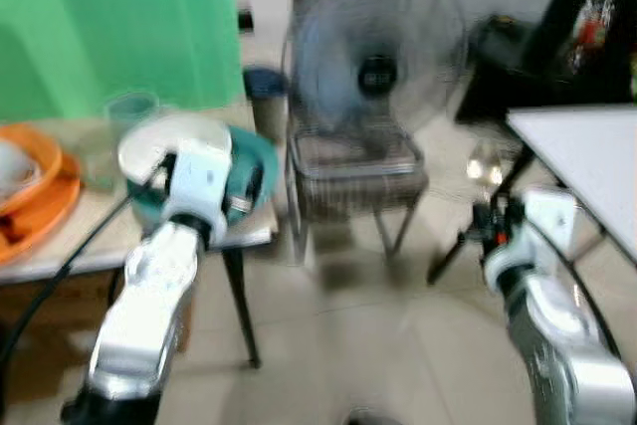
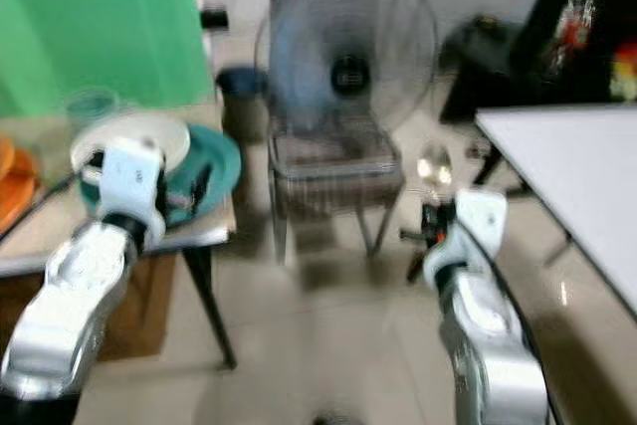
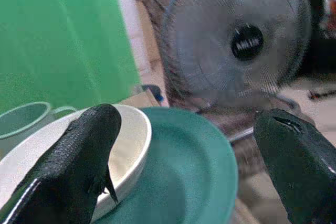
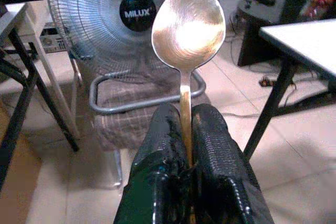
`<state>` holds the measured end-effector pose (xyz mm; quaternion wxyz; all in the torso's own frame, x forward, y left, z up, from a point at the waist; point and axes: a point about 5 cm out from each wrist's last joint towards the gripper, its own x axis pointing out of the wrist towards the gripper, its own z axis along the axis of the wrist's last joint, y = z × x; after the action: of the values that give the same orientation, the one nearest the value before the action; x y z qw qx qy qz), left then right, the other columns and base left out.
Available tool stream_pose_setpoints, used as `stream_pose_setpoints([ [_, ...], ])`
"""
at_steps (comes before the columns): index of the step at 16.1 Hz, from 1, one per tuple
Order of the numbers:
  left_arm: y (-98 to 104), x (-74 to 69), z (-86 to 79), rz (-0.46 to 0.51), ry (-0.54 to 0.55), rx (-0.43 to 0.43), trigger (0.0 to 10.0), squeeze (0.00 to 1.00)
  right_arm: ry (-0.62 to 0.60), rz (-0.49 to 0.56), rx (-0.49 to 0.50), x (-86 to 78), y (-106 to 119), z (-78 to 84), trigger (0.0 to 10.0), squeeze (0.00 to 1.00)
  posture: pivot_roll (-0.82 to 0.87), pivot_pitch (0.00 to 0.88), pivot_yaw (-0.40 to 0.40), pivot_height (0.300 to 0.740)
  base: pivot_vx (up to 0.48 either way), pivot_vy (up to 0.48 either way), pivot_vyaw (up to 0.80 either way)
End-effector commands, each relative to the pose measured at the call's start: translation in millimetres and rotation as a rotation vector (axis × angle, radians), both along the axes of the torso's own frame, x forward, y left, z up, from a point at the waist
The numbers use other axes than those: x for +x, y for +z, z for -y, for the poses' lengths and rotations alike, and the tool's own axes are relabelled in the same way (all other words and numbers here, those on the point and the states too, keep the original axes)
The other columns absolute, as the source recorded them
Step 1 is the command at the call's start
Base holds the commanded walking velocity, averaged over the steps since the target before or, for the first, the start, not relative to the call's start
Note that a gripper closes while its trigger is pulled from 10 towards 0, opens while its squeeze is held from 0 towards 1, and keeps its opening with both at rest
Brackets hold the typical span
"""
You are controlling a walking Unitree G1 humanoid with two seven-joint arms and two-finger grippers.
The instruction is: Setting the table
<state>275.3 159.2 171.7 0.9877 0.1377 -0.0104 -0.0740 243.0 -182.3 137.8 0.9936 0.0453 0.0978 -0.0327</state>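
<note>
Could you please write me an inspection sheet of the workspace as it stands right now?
Surface: small table on the robot's left; white table on its right, bare where seen.
Job's things: white bowl on a teal plate; spoon upright in the right claw.
Clutter: green cup and orange dishes on the small table.
Grippers: left claw open, one finger over the bowl; right claw shut on the spoon's handle.
Cables: black cable along the left arm.
Surroundings: fan on a chair, green wall, tiled floor.
</note>
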Motion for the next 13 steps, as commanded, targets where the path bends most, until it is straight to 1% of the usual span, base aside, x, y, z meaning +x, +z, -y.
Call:
stream_pose_setpoints([
  [1, -3.4, 0.3, -1.5, -0.019, 0.019, -0.015, 10.0, 0.00, -0.005, -0.012, -0.013, 2.5, -0.6, -1.3, 10.0, 0.00, 0.07, 0.000, -0.068, 0.740, 0.000, 0.000, -0.80],
  [3, -3.2, 2.0, -3.6, -0.017, 0.023, -0.010, 10.0, 0.00, 0.007, -0.033, -0.015, 3.8, -2.3, -5.4, 10.0, 0.00, 0.06, 0.000, -0.064, 0.740, 0.000, 0.000, -0.80],
  [5, -2.7, 2.5, -3.2, -0.017, 0.006, -0.027, 10.0, 0.00, 0.011, -0.036, -0.041, 3.9, -1.8, -6.1, 10.0, 0.00, 0.06, 0.000, -0.059, 0.740, 0.000, 0.000, -0.80],
  [8, -0.4, 5.0, -0.6, -0.015, -0.020, -0.035, 10.0, 0.00, -0.011, -0.027, -0.057, 7.3, -0.3, -3.2, 10.0, 0.00, 0.06, 0.000, -0.056, 0.740, 0.000, 0.000, -0.80],
  [10, 0.5, 6.5, 0.4, -0.016, -0.032, -0.037, 10.0, 0.00, -0.040, -0.020, -0.056, 8.2, -1.8, -0.6, 10.0, 0.00, 0.06, 0.000, -0.051, 0.740, 0.251, 0.000, -0.80],
  [13, 0.8, 7.6, 0.1, -0.023, -0.054, -0.042, 10.0, 0.00, -0.057, 0.004, -0.041, 7.5, 1.3, 1.6, 10.0, 0.00, 0.05, 0.000, -0.038, 0.740, 0.314, 0.000, 0.00],
])
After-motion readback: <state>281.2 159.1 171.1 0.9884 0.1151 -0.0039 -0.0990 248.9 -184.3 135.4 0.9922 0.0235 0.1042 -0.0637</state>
